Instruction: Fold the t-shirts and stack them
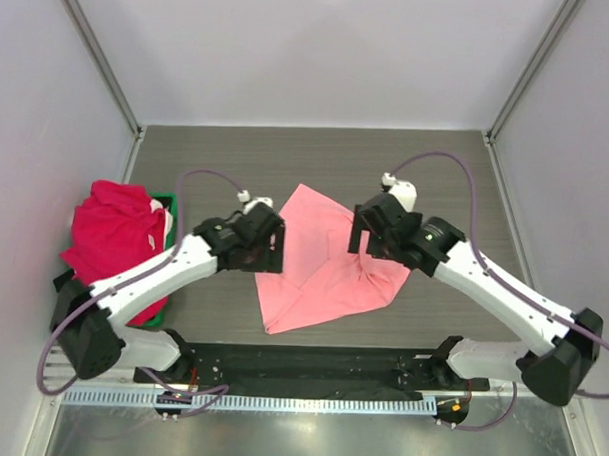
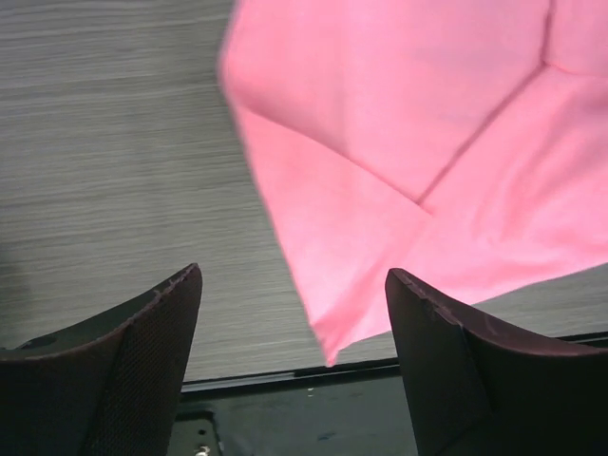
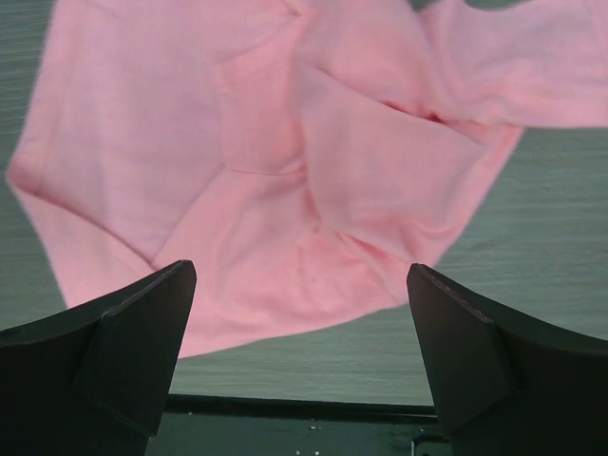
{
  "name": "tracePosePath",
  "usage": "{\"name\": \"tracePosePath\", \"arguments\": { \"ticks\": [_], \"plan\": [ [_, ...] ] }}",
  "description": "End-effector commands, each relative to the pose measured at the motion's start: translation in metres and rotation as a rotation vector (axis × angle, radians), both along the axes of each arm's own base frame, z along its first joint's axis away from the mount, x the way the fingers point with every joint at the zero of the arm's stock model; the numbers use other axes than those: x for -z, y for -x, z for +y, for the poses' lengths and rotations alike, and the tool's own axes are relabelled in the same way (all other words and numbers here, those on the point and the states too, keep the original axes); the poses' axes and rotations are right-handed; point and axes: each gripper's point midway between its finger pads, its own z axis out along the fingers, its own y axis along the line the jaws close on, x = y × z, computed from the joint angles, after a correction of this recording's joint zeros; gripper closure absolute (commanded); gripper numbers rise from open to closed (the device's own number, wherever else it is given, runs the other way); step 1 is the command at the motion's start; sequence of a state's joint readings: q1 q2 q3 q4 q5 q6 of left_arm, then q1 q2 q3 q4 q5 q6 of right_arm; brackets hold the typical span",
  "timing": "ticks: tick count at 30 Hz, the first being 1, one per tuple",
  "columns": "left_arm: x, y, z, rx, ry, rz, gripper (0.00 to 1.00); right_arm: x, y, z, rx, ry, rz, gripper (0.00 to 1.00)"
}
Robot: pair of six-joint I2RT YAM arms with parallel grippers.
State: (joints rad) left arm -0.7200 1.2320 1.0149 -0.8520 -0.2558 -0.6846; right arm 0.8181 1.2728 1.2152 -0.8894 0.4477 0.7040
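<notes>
Two white robot arms are reaching inward over a grey wood-grain table [image 1: 317, 158], seen from above. One light salmon-pink cotton t-shirt [image 1: 328, 269] is lying near the middle of the table, between the two arms. It is spread mostly flat, with several creases and overlapping flaps, and one pointed corner is aiming toward the near edge. The left gripper [image 2: 294, 280] is hovering at the shirt's left edge with its two dark fingers [image 2: 171, 313] standing wide apart. Nothing is held between them; its wrist camera is showing the pink corner lying on the table below the gap. The right gripper [image 3: 301, 274] is hovering over the shirt's right side, also with its two fingers spread wide and gripping nothing, and rumpled pink cloth is filling most of its camera view. At the far left of the table, well apart from the pink shirt, one heap of crimson-red t-shirts [image 1: 109, 226] is sitting bunched on a single green tray [image 1: 166, 199] (the garments in that heap cannot be counted). A black strip [image 1: 310, 360] is running along the near edge of the table.
</notes>
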Motion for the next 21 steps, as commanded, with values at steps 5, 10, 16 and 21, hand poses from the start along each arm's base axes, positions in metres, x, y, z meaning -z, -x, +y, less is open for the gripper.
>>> {"name": "tracePosePath", "arguments": {
  "ticks": [5, 10, 16, 21],
  "plan": [
    [0.041, 0.004, -0.072, 0.040, -0.122, 0.039, 0.26, 0.029, 0.027, -0.063, 0.129, -0.084, 0.038, 0.00],
    [0.072, 0.005, -0.096, 0.080, -0.194, 0.071, 0.30, 0.030, 0.039, -0.076, 0.134, -0.093, 0.037, 0.00],
    [0.088, 0.009, -0.107, 0.108, -0.222, 0.099, 0.36, 0.035, 0.041, -0.077, 0.129, -0.082, 0.052, 0.00],
    [0.094, 0.014, -0.115, 0.133, -0.212, 0.106, 0.36, 0.035, 0.038, -0.077, 0.130, -0.066, 0.056, 0.00]
  ]
}}
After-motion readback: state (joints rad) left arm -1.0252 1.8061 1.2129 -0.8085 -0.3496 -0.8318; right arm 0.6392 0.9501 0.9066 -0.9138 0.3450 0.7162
